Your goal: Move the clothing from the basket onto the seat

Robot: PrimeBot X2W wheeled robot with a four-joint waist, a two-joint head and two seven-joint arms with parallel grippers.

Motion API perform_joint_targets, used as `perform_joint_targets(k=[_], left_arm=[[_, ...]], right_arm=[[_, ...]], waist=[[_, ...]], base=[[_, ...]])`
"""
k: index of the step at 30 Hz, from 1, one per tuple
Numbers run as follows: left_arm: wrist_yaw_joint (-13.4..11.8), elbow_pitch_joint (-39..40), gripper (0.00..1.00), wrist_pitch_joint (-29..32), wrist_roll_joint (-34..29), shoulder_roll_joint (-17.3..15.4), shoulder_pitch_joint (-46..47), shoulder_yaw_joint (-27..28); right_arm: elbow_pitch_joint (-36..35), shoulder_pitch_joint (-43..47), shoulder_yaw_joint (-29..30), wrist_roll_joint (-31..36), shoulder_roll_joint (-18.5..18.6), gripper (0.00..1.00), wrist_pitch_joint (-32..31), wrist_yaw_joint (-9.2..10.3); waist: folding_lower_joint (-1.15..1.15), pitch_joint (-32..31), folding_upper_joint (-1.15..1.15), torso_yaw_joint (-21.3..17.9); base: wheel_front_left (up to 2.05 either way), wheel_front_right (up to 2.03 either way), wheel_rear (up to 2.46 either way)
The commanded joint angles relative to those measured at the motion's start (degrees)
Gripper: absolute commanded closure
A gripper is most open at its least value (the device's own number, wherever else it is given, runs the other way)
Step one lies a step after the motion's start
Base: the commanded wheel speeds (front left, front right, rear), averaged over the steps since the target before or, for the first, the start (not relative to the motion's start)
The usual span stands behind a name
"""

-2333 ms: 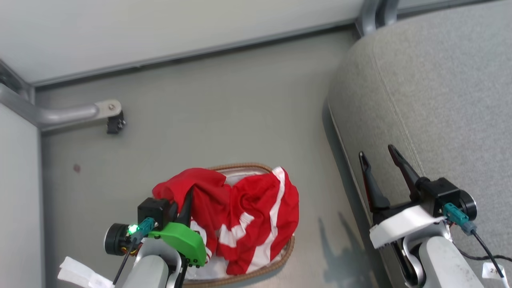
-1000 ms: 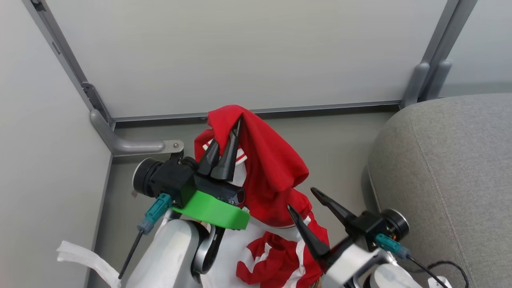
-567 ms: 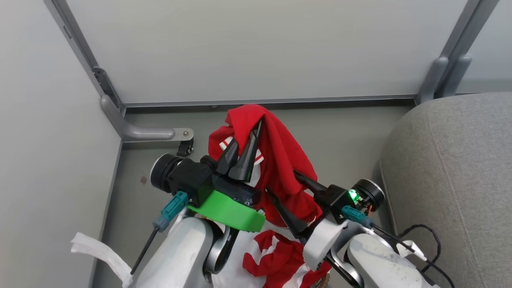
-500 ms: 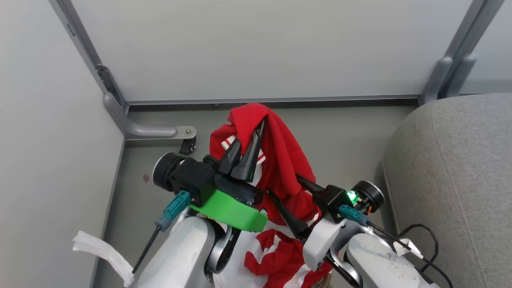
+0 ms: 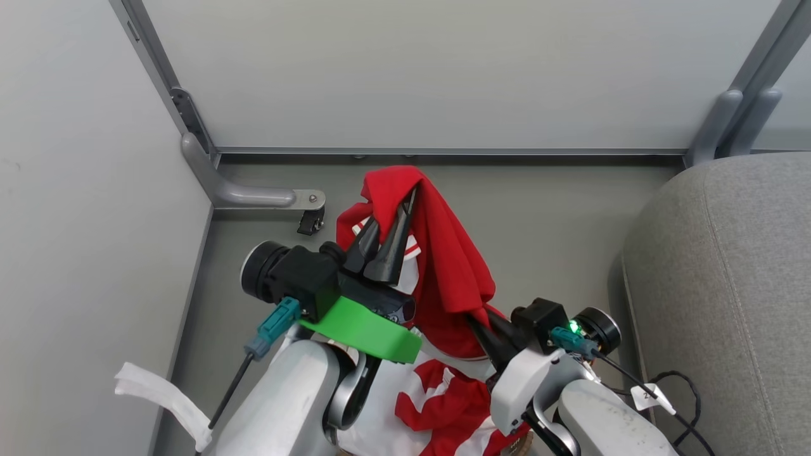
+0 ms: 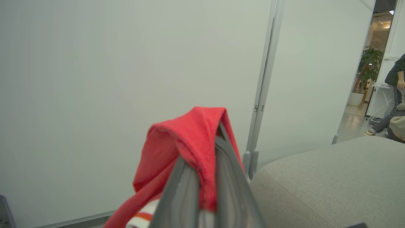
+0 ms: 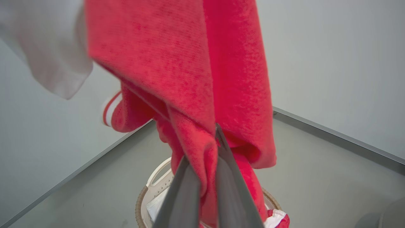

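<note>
"Fingers first: how do they stand?"

"Left fingers (image 5: 388, 250) are closed on a fold at the top of the clothing (image 5: 453, 253), raised high with red cloth draped over their tips. Right fingers (image 7: 231, 190) are closed too, pinching the same garment lower down."

"And where does the garment hang?"

"Above the basket (image 7: 138, 207), strung between the two pairs. It is well short of the seat (image 5: 728, 285), which is off to the right across a strip of floor (image 5: 557, 240). Its lower end hangs down to the basket, and a second red piece (image 5: 443, 405) lies inside."

"So what could spoil the carry?"

"Three things, I think. Each pinch is on a thin bunch of soft cloth, so a quick swing to the right could pull a fold free and drop the garment on the floor. The lower end hangs low — if both pairs travel sideways before lifting, it may drag on the rim, tip the basket or haul the other piece out. And one garment is held at two points. Should the pairs move apart or at different speeds, the cloth goes taut and slips from the weaker pinch."

"What does the next move call for?"

"Lift until the cloth clears the basket, then carry both pairs across together — and let go only once it is over the seat."
</note>
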State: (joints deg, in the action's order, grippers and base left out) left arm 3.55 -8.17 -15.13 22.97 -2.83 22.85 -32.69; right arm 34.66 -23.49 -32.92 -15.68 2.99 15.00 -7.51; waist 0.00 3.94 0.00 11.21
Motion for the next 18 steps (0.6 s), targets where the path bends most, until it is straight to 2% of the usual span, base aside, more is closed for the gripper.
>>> perform_joint_targets(k=[1, 2, 3, 4, 11, 18], left_arm=[[-0.2, 0.0, 1.00, 0.0, -0.4, -0.1, -0.4, 0.4], [-0.3, -0.1, 1.00, 0.0, -0.3, -0.1, -0.7, 0.6], [-0.5, 0.1, 0.65, 0.0, 0.4, -0.1, -1.1, 0.9], [-0.5, -0.2, 0.00, 0.0, 0.4, -0.1, -1.3, 0.9], [0.1, -3.3, 0.00, 0.0, -0.8, -0.2, -3.1, 2.4], [0.9, -6.5, 0.00, 0.0, -3.1, -0.2, -5.0, 5.3]], right_arm=[[-0.9, 1.0, 0.8, -0.6, 0.1, 1.00, 0.3, 0.04], [-1.9, 1.3, 1.5, -0.8, 0.1, 1.00, 0.3, 0.04], [-3.1, 1.5, 2.2, -1.1, 0.1, 1.00, 0.3, 0.04], [-4.8, 1.8, 3.3, -1.5, 0.1, 1.00, 0.3, 0.04], [-16.0, 5.0, 11.9, -3.3, 0.1, 1.00, 0.3, 0.04], [-24.1, 7.9, 19.3, -3.7, 0.1, 1.00, 0.3, 0.04]], waist=[[0.00, 0.0, 0.00, -0.2], [0.00, 0.0, 0.00, -0.4], [0.00, 0.0, 0.00, -0.5], [0.00, 0.0, 0.00, -0.7], [0.00, 0.1, 0.00, -3.4], [0.00, 0.4, 0.00, -9.9]], base=[[0.00, 0.00, 0.00], [0.00, 0.00, 0.00], [0.00, 0.00, 0.00], [0.00, 0.00, 0.00], [0.00, 0.00, 0.00], [0.00, 0.00, 0.00]])
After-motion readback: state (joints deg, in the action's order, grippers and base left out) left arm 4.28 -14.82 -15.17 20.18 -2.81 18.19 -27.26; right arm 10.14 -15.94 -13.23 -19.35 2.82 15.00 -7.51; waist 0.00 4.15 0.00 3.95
